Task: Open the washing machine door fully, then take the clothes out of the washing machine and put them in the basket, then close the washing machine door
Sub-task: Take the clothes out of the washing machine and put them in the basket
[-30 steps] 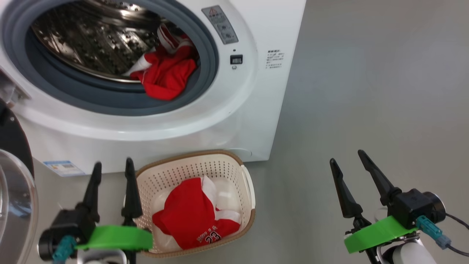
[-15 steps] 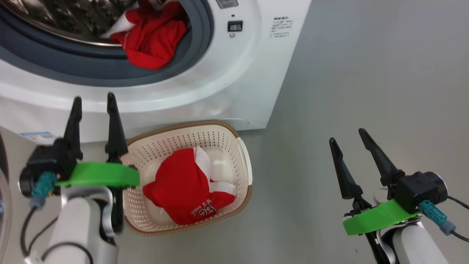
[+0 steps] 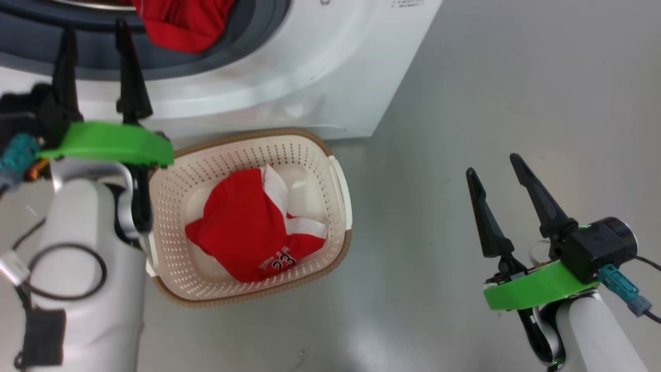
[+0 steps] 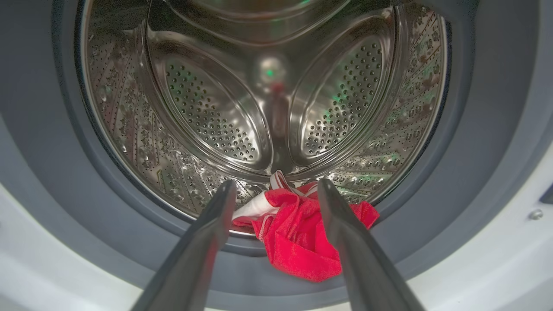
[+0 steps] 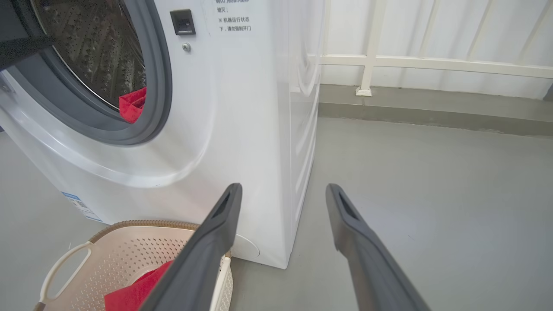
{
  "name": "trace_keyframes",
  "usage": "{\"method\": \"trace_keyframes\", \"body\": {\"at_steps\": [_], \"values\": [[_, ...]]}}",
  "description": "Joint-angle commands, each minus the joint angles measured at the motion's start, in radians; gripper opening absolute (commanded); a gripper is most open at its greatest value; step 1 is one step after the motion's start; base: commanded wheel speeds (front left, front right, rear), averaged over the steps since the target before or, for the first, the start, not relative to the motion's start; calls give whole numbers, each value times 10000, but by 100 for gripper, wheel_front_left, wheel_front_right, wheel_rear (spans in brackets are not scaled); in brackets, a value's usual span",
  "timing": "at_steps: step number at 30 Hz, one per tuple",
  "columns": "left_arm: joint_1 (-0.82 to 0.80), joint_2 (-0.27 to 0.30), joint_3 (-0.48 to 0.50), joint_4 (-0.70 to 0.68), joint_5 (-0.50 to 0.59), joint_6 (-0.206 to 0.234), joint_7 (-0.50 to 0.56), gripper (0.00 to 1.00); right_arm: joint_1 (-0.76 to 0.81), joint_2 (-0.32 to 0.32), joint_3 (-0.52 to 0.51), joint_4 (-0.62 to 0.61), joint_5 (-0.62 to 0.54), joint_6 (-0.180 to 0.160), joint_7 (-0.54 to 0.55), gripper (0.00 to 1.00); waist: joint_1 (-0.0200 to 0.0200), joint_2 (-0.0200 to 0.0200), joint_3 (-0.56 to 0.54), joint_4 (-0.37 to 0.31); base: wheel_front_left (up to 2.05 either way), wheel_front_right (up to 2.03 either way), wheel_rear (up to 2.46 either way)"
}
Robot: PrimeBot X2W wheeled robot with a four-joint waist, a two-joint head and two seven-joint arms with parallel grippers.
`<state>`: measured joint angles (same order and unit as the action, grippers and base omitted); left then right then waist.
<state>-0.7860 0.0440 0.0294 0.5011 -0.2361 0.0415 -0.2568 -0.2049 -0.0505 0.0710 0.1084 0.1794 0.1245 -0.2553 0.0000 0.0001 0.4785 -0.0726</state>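
- The step in hand, as I judge it, is fetching the red garment (image 4: 298, 233) that lies in the washing machine (image 3: 310, 67). The left tool (image 4: 276, 183) hangs before the mouth, its two fingers spread wide with nothing between them, aimed at the cloth.
- The garment is bunched at the bottom front of the drum (image 4: 207, 112) and spills over the lip onto the grey seal (image 4: 99, 216) (a handy spot, since it asks for little reach inward).
- Go in low and level, with both fingers clear of the seal, so that no rubber gets pinched with the fabric.
- Straddle the thickest fold in the middle of the heap, not the thin white trim at its edge. A bite on a loose edge may slip or leave the rest dragging.
- Close fully before pulling, then lift up and out over the lip so nothing snags.
- The basket (image 3: 178, 248) stands on the floor (image 3: 490, 77) just in front of the machine, below the opening. It already holds another red garment (image 3: 232, 227), printed 23, so release over its freer side.
- The right tool (image 3: 491, 164) hangs open and empty over bare floor, well apart from the basket, and is best kept out of the way.
- Closing the washing machine door comes afterwards.
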Motion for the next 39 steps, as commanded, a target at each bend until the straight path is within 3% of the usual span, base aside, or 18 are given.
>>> {"method": "trace_keyframes", "body": {"at_steps": [1, 12, 16, 26, 32, 39], "values": [[-585, 386, 270, 101, 201, -124, -49, 100, -189, 3, 186, -326, -97, 62, -65, 100, 0, -1, 561, -12, 0, 0, 0], [-2633, 660, 371, 1724, 276, -162, -49, 100, -532, 3, 280, -337, -174, 62, -65, 100, 0, -1, 1340, -109, 0, 0, 0], [-3439, 716, 630, 2661, -209, -440, 79, 100, -655, 3, 295, -247, -252, 62, -65, 100, 0, -1, 1487, -236, 0, 0, 0], [-5201, 1000, 720, 4674, -1025, -1156, 2008, 100, -735, 3, 311, -63, -293, 62, -65, 100, 0, -1, 1646, -519, 0, 0, 0], [-5710, 1212, 275, 5711, -812, -1245, 3129, 100, -830, 3, 431, 81, -252, 62, -65, 100, 0, -1, 1639, -736, 0, 0, 0], [-5936, 1424, 36, 6439, -754, -1290, 3669, 100, -845, 3, 523, 308, -168, 62, -65, 100, 0, -1, 1599, -979, 0, 0, 0]]}}
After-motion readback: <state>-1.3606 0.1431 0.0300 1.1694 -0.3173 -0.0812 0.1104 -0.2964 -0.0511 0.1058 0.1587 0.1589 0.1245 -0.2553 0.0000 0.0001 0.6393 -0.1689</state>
